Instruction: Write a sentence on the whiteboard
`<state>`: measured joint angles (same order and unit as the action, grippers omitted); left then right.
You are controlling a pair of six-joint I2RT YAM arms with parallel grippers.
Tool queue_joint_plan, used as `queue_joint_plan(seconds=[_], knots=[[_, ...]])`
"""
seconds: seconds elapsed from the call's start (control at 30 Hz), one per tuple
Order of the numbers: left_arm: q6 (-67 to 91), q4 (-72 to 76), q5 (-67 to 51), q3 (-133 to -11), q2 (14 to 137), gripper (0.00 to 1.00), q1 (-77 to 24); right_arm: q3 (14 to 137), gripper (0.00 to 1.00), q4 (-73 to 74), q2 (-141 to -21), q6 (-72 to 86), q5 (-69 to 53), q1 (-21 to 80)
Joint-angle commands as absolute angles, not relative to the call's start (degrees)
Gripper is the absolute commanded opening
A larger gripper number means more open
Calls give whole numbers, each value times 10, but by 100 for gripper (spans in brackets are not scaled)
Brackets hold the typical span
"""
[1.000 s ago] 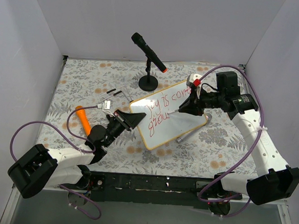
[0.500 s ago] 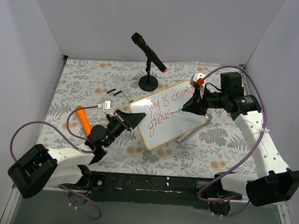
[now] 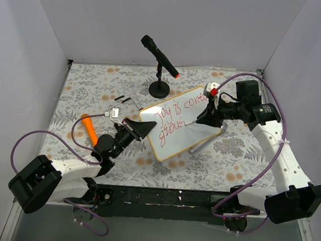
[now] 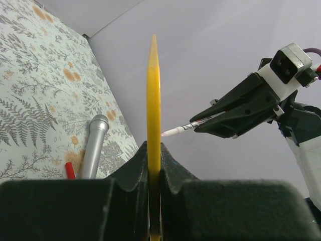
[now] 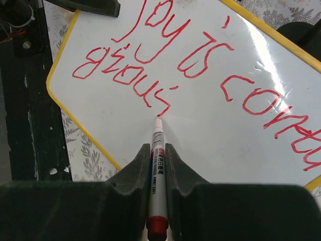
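The whiteboard (image 3: 180,123) is held up above the middle of the table, a little to the right. It is a glossy white rectangle with rounded corners and a thin yellowish frame, and its long side slants from near left to far right. The left gripper (image 3: 140,128) has its jaws pressed onto the board's left short edge. In the left wrist view the frame shows edge-on as a narrow yellow blade pinched between the dark, ridged fingers (image 4: 135,165). The sentence (image 5: 200,70) runs in two slanted lines of loose red handwriting, with glare on the shiny surface beside it. The right gripper (image 5: 157,150) has its jaws squeezed onto a slim white marker (image 5: 157,173) with a red end. The marker's tip touches the board just past the last stroke of the lower line. A smooth silver microphone (image 3: 204,140) pokes out from under the board's near right edge. A black microphone (image 3: 160,56) with an orange band leans on a round-based stand at the far side. A matte orange cylinder (image 3: 89,128) lies to the left on the fern-and-flower printed tablecloth (image 3: 85,87).
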<state>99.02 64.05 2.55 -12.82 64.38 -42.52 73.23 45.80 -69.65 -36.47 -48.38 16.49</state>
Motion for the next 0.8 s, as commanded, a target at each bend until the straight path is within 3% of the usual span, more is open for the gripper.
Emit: queue_joint_plan(seconds=[0.0,0.43,0.77], knots=[[1005,717,31,-161,621,0,-425,728,1,477,-689,-382,-504,169],[1005,716,33,-155,627,0,-425,821,1,488,-727,-370,-566,185],[1005,718,29,-154,627,0,-424,825,1,453,-738,-337,-509,185]])
